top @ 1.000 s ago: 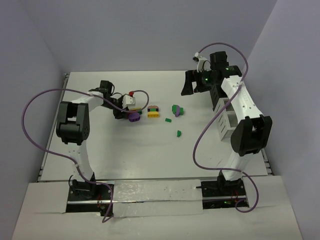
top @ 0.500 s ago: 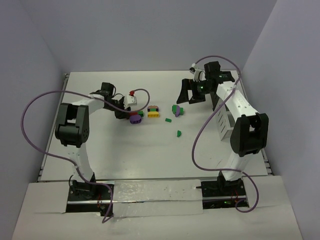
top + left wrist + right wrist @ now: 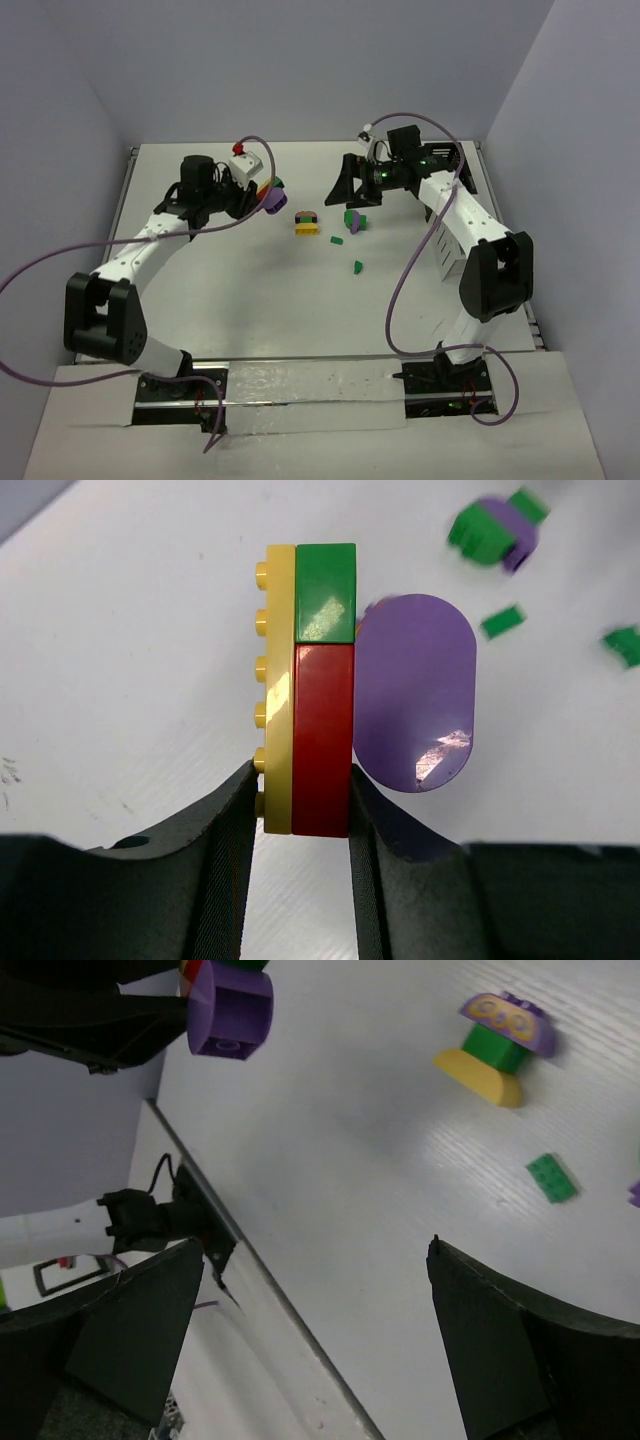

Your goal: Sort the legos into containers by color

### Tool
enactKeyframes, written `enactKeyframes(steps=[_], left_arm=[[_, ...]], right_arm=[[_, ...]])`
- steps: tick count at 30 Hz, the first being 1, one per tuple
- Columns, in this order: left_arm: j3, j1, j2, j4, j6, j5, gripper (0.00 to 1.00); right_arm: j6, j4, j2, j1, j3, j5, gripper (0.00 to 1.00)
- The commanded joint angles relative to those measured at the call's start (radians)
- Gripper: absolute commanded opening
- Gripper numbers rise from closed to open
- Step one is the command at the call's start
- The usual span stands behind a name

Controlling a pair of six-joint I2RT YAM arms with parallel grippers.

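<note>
A joined cluster of legos [image 3: 320, 680] appears held clear of the table [image 3: 230, 300] at its far left, clamped at one end by the closed left gripper [image 3: 302, 780] (yellow plate [image 3: 277, 680] and red brick [image 3: 322, 740] are pinched; green brick [image 3: 325, 590] and purple rounded piece [image 3: 415, 695] ride along); its long axis runs straight out from the fingers, toward the right; a carry is judged to be in hand; separation by colour is called for next, probably by the right gripper [image 3: 315, 1250], spread wide and faced toward it, before the containers [image 3: 448, 258] at the right are reached.
</note>
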Motion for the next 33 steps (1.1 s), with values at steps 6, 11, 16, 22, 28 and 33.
enactKeyframes(steps=[6, 11, 16, 22, 28, 33], left_arm=[[0.026, -0.122, -0.130, 0.033, -0.311, -0.188, 0.00], [0.023, -0.172, -0.157, 0.016, -0.355, -0.220, 0.00], [0.028, -0.213, -0.166, 0.009, -0.350, -0.244, 0.00], [0.034, -0.251, -0.168, 0.001, -0.339, -0.277, 0.00], [0.037, -0.290, -0.164, 0.002, -0.331, -0.315, 0.00], [0.026, -0.310, -0.162, 0.011, -0.295, -0.339, 0.00]], right_arm=[[0.148, 0.254, -0.011, 0.101, -0.008, -0.219, 1.00], [0.176, 0.242, 0.024, 0.124, 0.032, -0.180, 1.00], [0.184, 0.190, 0.086, 0.134, 0.086, -0.122, 1.00], [0.209, 0.194, 0.132, 0.133, 0.117, -0.129, 0.94], [0.248, 0.234, 0.147, 0.133, 0.109, -0.166, 0.67], [0.269, 0.267, 0.153, 0.133, 0.095, -0.211, 0.47]])
